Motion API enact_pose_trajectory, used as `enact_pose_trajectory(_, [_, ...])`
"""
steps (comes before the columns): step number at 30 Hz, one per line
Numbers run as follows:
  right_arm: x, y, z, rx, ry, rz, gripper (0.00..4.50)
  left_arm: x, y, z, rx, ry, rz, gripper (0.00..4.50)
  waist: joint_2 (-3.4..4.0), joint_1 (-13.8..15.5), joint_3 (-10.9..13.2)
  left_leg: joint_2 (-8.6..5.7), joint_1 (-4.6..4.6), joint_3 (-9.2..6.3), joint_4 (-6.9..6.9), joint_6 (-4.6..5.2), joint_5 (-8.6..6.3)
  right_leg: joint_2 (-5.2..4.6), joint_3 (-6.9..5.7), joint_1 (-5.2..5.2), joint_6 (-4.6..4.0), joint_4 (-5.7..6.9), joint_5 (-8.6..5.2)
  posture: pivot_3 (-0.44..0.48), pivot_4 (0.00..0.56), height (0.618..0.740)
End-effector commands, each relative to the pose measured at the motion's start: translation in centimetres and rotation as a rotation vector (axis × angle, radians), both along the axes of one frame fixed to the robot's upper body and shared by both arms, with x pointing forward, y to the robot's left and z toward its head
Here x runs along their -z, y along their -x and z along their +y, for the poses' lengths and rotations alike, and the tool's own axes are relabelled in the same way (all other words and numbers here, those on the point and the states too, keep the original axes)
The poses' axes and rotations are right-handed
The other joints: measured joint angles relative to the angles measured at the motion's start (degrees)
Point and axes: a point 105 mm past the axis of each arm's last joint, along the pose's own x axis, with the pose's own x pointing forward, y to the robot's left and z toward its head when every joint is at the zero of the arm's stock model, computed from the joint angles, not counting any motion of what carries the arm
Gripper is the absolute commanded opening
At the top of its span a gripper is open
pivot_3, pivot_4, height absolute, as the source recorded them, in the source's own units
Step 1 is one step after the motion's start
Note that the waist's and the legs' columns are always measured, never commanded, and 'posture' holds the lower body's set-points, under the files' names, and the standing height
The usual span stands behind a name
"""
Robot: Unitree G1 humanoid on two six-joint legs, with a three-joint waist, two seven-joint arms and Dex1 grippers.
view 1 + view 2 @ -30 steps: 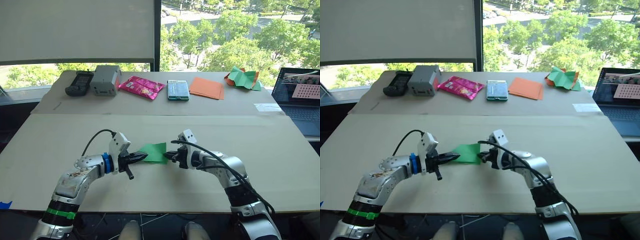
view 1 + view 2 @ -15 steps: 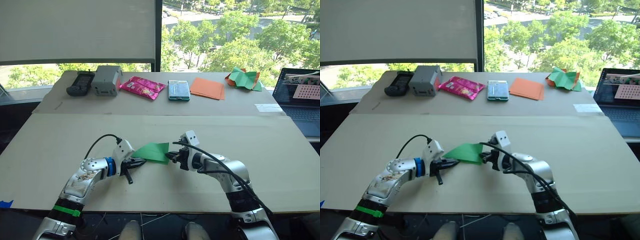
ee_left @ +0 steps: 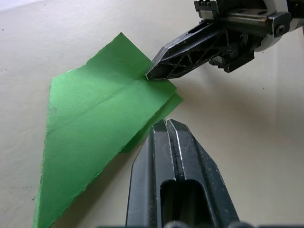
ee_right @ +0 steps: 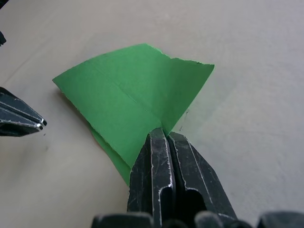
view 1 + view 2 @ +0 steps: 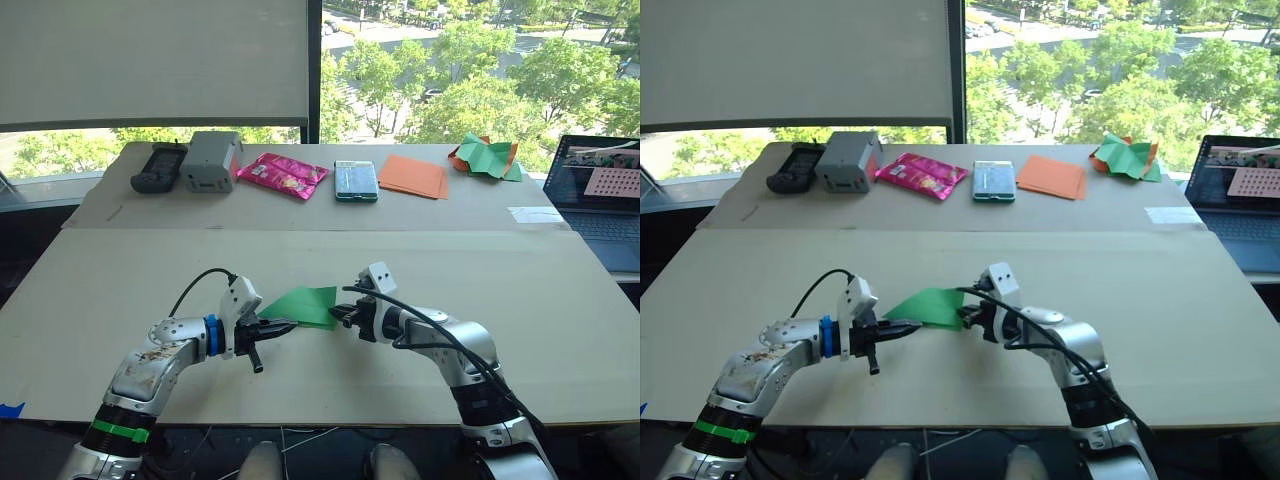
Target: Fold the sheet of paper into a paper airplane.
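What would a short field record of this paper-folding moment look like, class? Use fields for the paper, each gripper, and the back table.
paper: green sheet of paper, folded into a pointed shape, one edge lifted off the table
right gripper: fingers shut on the sheet's edge
left gripper: fingers shut, beside the sheet, not gripping it
back table: black device, grey box, pink packet, orange sheets, crumpled green-and-orange bundle
far right: open laptop

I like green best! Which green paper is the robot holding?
The folded sheet of paper on the near table, pinched by the right gripper. The crumpled green-and-orange bundle lies untouched on the far table.
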Motion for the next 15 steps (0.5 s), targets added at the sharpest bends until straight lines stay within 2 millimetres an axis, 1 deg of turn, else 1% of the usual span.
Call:
enact_pose_trajectory(1, [-1.0, 0.3, 0.5, -0.019, -0.006, -0.04, 0.03, -2.3, -0.7, 0.0, -0.038, 0.074, -0.048, 0.0, 0.0, -0.01, 0.0, 0.0, 0.0, 0.0, 0.0, 0.0, 0.0, 0.0, 0.0, -0.01, 0.0, -0.02, 0.0, 0.0, 0.15, 0.706])
enact_pose_trajectory(3, [-0.9, 0.4, 0.6, -0.019, -0.009, -0.037, 0.03, -1.5, -1.9, 0.4, -0.096, 0.022, -0.066, 0.0, 0.0, 0.13, 0.0, 0.0, -0.01, 0.01, 0.02, -0.01, -0.01, 0.0, 0.0, 0.01, 0.0, -0.04, 0.0, 0.0, 0.15, 0.706])
enact_pose_trajectory(5, [-0.9, 0.5, 0.7, -0.019, -0.011, -0.032, 0.03, -0.7, -2.5, 0.6, -0.122, -0.013, -0.069, 0.0, 0.0, 0.22, 0.0, 0.0, -0.02, 0.01, 0.03, 0.0, 0.0, 0.0, -0.01, 0.0, 0.0, -0.04, 0.0, 0.0, 0.15, 0.706])
enact_pose_trajectory(12, [-0.9, 0.7, 0.5, -0.006, -0.008, -0.029, 0.03, 1.9, -2.0, 0.6, -0.089, -0.079, -0.026, 0.0, 0.0, 0.12, 0.0, 0.0, -0.01, 0.01, 0.02, 0.04, 0.03, 0.0, 0.0, 0.03, 0.01, 0.0, 0.01, 0.0, 0.15, 0.706])
enact_pose_trajectory(15, [-1.0, 0.8, 0.4, -0.003, -0.013, -0.031, 0.03, 2.6, -2.1, 0.7, -0.096, -0.087, -0.009, 0.0, 0.01, 0.13, -0.01, 0.0, 0.0, 0.01, 0.0, 0.05, 0.03, 0.01, -0.01, 0.02, 0.01, 0.01, 0.01, 0.0, 0.15, 0.706])
